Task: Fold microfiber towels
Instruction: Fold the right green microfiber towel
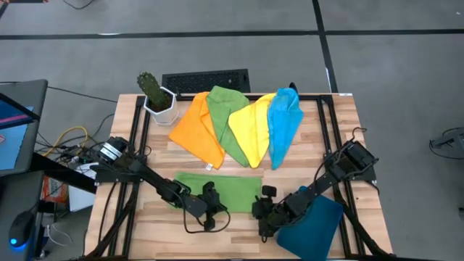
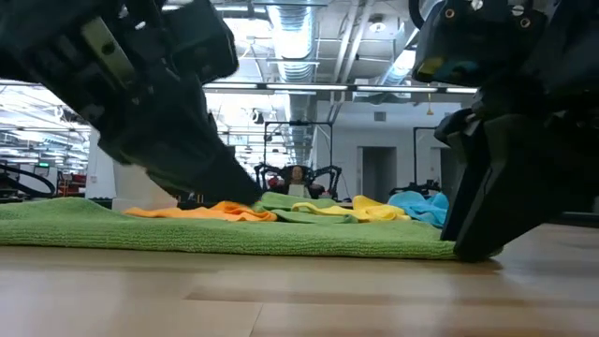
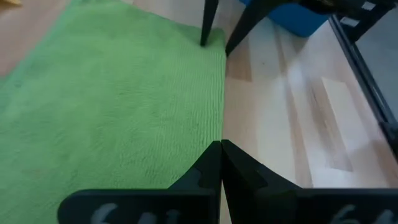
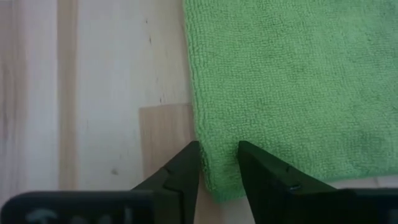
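A folded green towel (image 1: 217, 190) lies flat on the wooden table near its front edge. My left gripper (image 3: 221, 149) is shut, its tip at the towel's near edge (image 3: 222, 118). My right gripper (image 4: 219, 158) is open and stands astride the towel's near edge close to the near right corner (image 4: 214, 180). At the back lie an orange towel (image 1: 196, 127), another green towel (image 1: 226, 119), a yellow towel (image 1: 254, 127) and a blue towel (image 1: 283, 123), fanned out and overlapping. My left gripper slants down from the table's left, its shut fingertips at the green towel's near edge (image 3: 219, 134); I cannot tell whether they touch the cloth. My right gripper slants down from above, one finger (image 3: 204, 34) over the cloth and the other (image 3: 235, 43) over bare wood. Whether it touches the towel, which lies flat, I cannot tell.
A dark teal tray (image 1: 312, 225) lies at the near right, under my right arm. A potted cactus (image 1: 156, 94) stands at the far left, with a black keyboard (image 1: 206, 80) behind the table's far edge. Bare wood (image 1: 239, 232) lies in front of the towel.
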Robot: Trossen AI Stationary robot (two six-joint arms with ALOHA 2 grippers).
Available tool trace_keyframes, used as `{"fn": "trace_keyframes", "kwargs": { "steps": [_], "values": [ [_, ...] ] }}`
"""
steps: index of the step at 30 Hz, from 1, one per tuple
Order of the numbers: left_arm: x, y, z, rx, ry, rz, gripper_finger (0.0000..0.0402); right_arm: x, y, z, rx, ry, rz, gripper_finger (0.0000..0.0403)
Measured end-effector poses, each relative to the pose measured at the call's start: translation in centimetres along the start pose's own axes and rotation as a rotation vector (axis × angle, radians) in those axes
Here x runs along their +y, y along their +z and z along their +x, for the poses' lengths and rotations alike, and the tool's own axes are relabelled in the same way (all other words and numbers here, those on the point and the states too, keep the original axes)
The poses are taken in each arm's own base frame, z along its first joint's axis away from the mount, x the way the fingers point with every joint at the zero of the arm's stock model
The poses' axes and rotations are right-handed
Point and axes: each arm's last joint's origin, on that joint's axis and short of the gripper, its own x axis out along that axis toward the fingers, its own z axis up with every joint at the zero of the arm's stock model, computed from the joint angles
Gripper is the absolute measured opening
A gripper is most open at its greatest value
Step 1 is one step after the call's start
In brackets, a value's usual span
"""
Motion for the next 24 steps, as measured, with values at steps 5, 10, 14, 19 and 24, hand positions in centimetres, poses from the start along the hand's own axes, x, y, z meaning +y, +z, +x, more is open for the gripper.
{"fn": "trace_keyframes", "kwargs": {
  "steps": [5,10,14,19,24],
  "values": [
    [-0.2,-0.6,1.3,0.067,0.039,0.037,0.0000,0.0,0.0,0.0,0.001,0.000,0.003,0.0132],
    [-0.2,-0.8,1.5,0.082,0.041,0.024,0.0000,-0.1,0.0,0.0,0.003,-0.002,0.010,0.0108],
    [-0.2,-0.8,1.5,0.089,0.037,0.024,0.0000,-0.2,0.1,0.1,0.002,-0.007,0.009,0.0050],
    [-0.1,-0.8,1.5,0.091,0.035,0.023,0.0000,-0.5,1.2,0.0,-0.018,-0.003,-0.022,0.0015],
    [-0.1,-0.8,1.5,0.096,0.030,0.022,0.0000,-0.8,3.2,-0.3,-0.059,0.002,-0.050,0.0038]
  ]
}}
